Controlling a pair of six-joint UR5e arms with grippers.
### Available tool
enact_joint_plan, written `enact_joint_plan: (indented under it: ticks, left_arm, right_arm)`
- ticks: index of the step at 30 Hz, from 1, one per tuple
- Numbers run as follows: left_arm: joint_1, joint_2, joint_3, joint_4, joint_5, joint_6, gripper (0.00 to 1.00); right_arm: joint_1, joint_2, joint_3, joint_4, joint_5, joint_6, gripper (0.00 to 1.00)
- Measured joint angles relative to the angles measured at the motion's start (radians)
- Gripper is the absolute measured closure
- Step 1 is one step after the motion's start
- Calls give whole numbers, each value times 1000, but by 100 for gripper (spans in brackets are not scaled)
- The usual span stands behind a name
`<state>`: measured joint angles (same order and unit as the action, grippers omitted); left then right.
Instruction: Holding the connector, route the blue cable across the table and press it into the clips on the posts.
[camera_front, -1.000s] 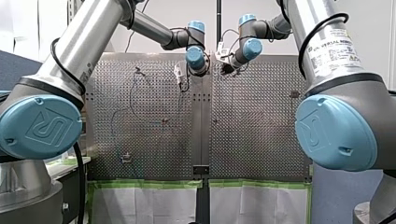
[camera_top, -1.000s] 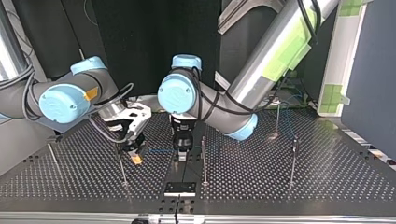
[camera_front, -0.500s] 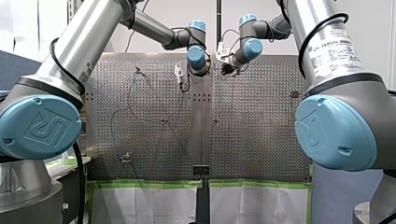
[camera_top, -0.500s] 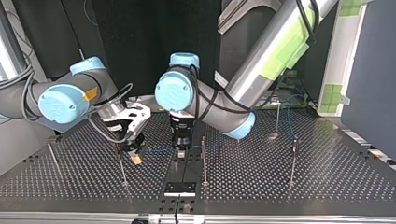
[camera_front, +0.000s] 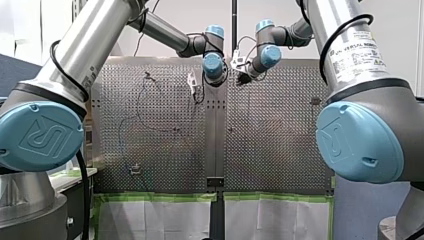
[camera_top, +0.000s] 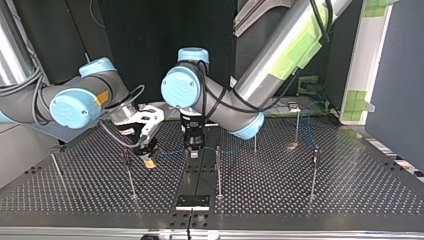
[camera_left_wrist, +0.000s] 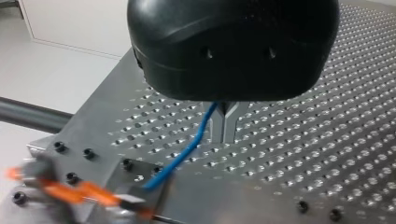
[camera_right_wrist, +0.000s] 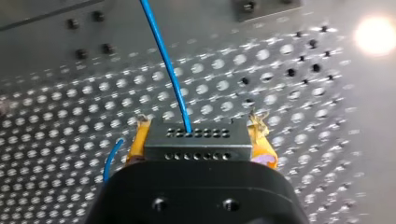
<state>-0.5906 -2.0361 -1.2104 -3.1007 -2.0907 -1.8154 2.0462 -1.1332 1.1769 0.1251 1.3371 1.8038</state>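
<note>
The blue cable (camera_right_wrist: 163, 60) looks light and limp, so the stiff connector (camera_right_wrist: 196, 150) is the handle; my right gripper (camera_top: 148, 159) is clamped on it. In the top view the cable runs toward three o'clock through my left gripper (camera_left_wrist: 225, 136), closed round it. Thin posts (camera_top: 218, 170) crowd the perforated table (camera_top: 350, 200).

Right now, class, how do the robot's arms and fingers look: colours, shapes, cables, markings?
Both my left arm and my right arm are silver tubes with light-blue joint caps and black cables. The right bears a white lettered label; the left, green tape. Left gripper: rounded black housing, metal fingers. Right gripper: black housing, yellow-padded fingers.
</note>
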Motion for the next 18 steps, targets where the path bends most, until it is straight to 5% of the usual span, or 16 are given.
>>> enact_joint_plan:
  ticks: [10, 18]
  left_arm:
    - [2, -1, -90, 89, 43, -16, 100]
    - [12, -3, -159, 159, 92, -21, 100]
  right_arm:
    - [-2, 0, 88, -7, 5, -15, 100]
    - [-9, 0, 166, -12, 17, -51, 100]
